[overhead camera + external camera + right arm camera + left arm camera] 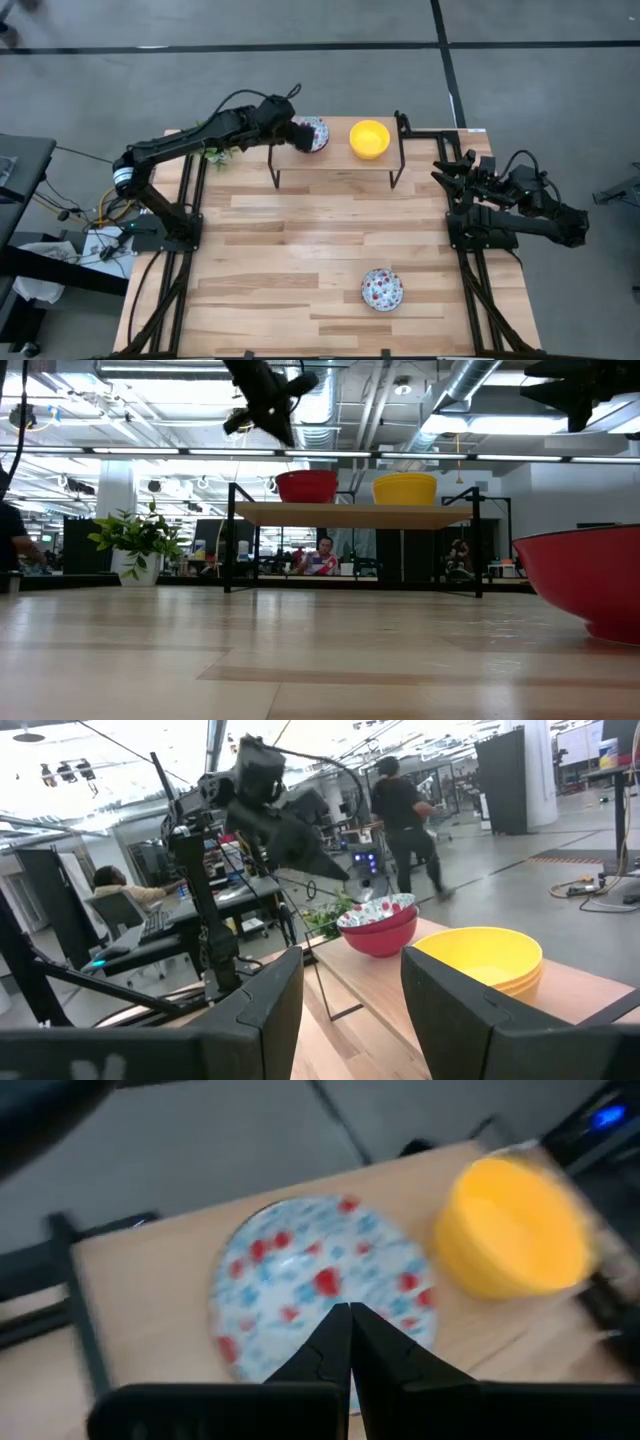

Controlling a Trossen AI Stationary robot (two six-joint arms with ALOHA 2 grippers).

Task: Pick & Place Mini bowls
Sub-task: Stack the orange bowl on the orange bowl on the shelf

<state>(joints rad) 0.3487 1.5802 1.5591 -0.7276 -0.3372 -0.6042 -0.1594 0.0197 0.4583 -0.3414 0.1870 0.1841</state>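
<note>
Left gripper [303,133], fingers pressed together and holding nothing, hangs over the floral bowl [314,133] at the left end of the raised shelf [335,162]. Yellow bowl [369,139] sits just beside it, toward the shelf's right end. Both upright, mouths up. Second floral bowl [382,289] sits upright near the table's front edge. Right gripper [455,170], fingers apart, waits over the table's right side. No readable writing.

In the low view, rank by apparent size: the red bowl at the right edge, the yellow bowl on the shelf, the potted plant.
1. Red bowl at the right edge, largest, though it sits nearest the camera.
2. Potted plant.
3. Yellow bowl, smallest.
</note>
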